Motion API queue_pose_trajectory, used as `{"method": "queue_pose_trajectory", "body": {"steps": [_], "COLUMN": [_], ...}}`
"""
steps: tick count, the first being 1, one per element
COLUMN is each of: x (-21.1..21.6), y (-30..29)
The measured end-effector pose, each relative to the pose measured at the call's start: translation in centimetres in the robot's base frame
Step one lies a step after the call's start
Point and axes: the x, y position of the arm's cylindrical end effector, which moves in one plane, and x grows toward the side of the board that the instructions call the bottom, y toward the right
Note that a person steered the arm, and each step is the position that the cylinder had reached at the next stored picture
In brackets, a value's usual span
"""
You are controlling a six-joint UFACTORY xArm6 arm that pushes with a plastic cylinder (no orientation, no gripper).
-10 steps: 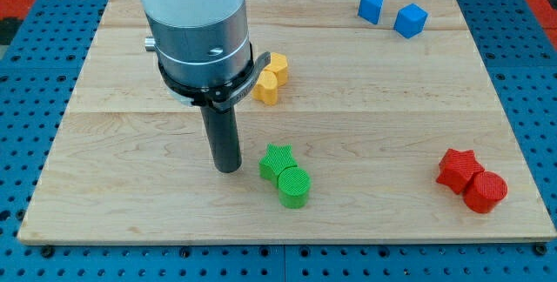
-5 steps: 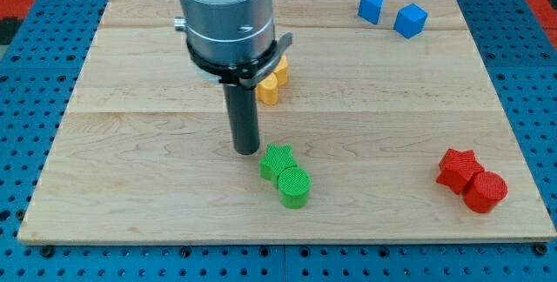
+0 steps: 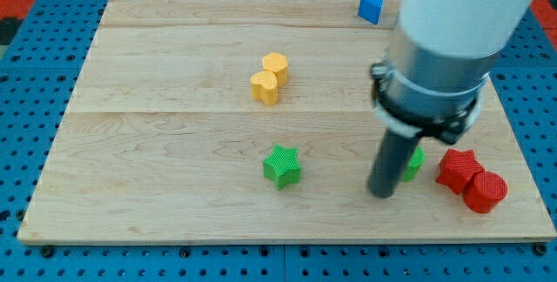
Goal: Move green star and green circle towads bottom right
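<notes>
Near the view's bottom right, my tip (image 3: 382,193) stands on the surface (image 3: 157,186), touching the green circle (image 3: 413,164), which is mostly hidden behind the rod and sits just left of the red star (image 3: 456,168) and red circle (image 3: 485,191). I carry no gripper, so nothing is held. The green star (image 3: 282,165) sits well apart, toward the middle bottom. Pushing further right risks jamming the green circle into the red pair (and scattering them). No brands, labels or writing show anywhere.
</notes>
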Motion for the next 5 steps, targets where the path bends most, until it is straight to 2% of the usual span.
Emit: {"method": "queue_pose_trajectory", "body": {"steps": [1,2,3,5], "x": [3.3,0.7,-3.6,-4.2], "y": [-9.9,-20.3,-16.4,1.0]}}
